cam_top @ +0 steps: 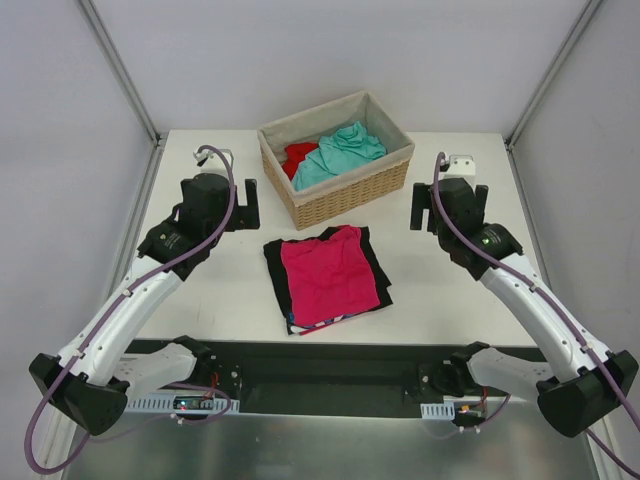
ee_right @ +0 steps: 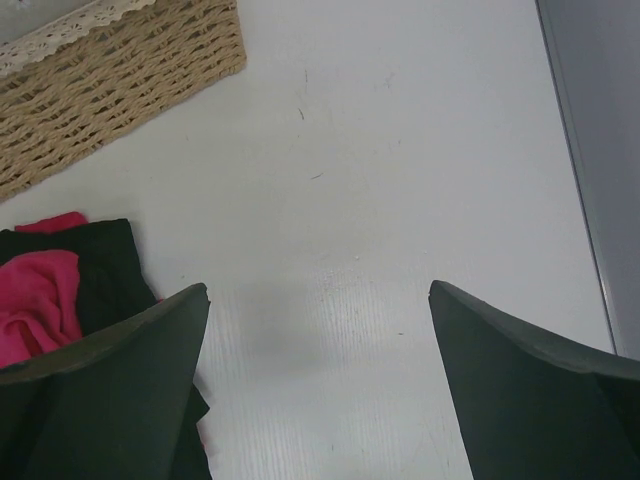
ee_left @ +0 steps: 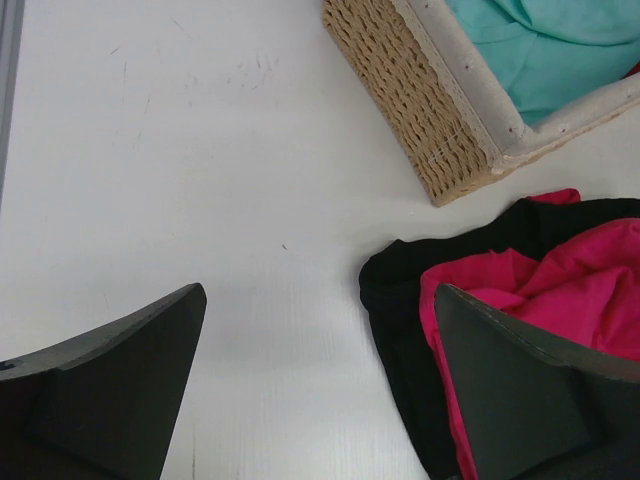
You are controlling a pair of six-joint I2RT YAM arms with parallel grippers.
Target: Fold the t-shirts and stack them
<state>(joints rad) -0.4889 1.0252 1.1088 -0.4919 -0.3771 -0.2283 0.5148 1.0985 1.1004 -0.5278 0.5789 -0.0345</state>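
A folded magenta-pink t-shirt (cam_top: 330,272) lies on top of a folded black t-shirt (cam_top: 277,270) at the table's middle, with a striped t-shirt's edge (cam_top: 322,324) showing under them. A teal-green t-shirt (cam_top: 340,152) and a bright red t-shirt (cam_top: 298,157) lie crumpled in the wicker basket (cam_top: 340,195). My left gripper (cam_top: 248,203) is open and empty, left of the basket. My right gripper (cam_top: 418,208) is open and empty, right of the basket. The left wrist view shows the black shirt (ee_left: 400,300), pink shirt (ee_left: 570,280) and teal shirt (ee_left: 550,50).
The tan basket with cloth lining stands at the back middle of the white table (cam_top: 220,290); its corner shows in the left wrist view (ee_left: 440,130) and its side in the right wrist view (ee_right: 110,90). Metal frame posts rise at the table's back corners.
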